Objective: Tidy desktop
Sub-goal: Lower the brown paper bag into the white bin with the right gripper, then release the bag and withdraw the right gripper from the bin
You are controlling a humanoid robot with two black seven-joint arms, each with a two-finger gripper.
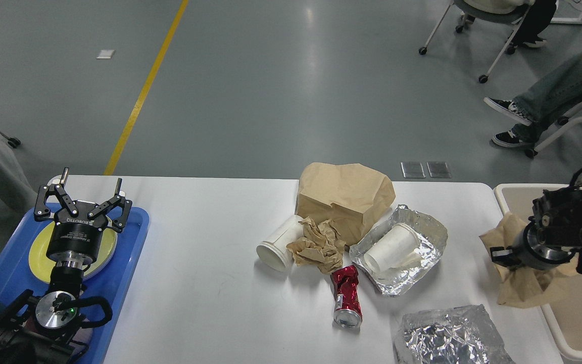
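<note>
White desktop (205, 283) below the paper-gripping right gripper (504, 251)

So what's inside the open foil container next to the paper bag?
A white paper cup lies on its side in the foil container, mouth away from the crushed red can. Whatever lies beneath the cup is covered.
</note>
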